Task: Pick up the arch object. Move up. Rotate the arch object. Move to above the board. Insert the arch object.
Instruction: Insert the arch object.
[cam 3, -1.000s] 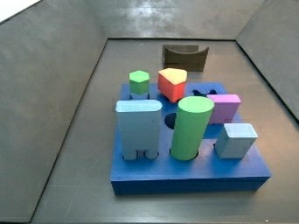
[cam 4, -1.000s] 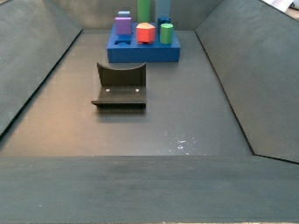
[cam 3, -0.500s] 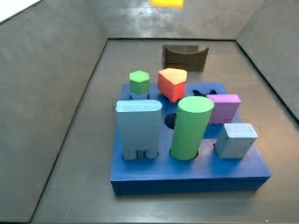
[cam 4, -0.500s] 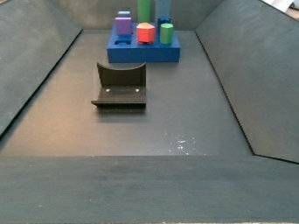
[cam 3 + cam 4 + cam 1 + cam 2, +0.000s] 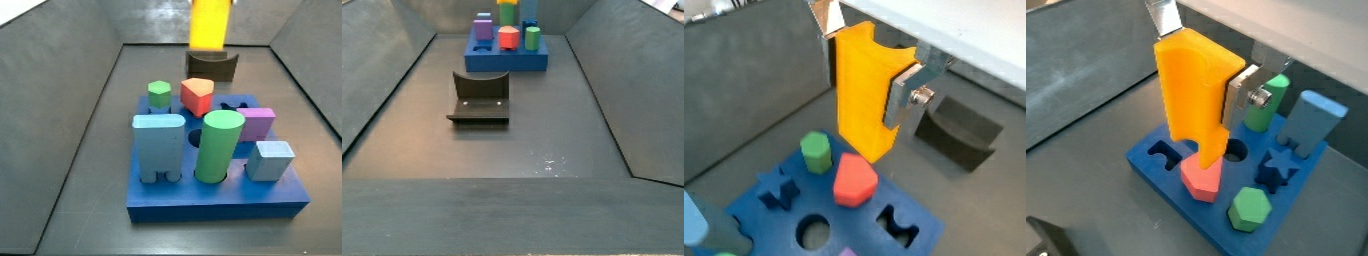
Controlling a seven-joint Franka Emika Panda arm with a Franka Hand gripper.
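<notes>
Wrist views: gripper (image 5: pixel 1213 85) clamping tall orange-yellow arch object (image 5: pixel 1196 95)

Hand (image 5: pixel 1207 100) — holding arch object (image 5: pixel 1196 92) — above board (image 5: pixel 1160 170).

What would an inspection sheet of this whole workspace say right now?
Surface: dark grey floor, bare around the pieces.
Job's things: arch object held upright above the board, not yet inserted.
Clutter: dark brown block with curved cut-out on the floor, apart from the board; coloured blocks standing in the board, among them a green cylinder.
Grippers: gripper above the board, fingers clamping the arch object.
Cables: nothing seen.
Surroundings: grey sloping walls.
</notes>
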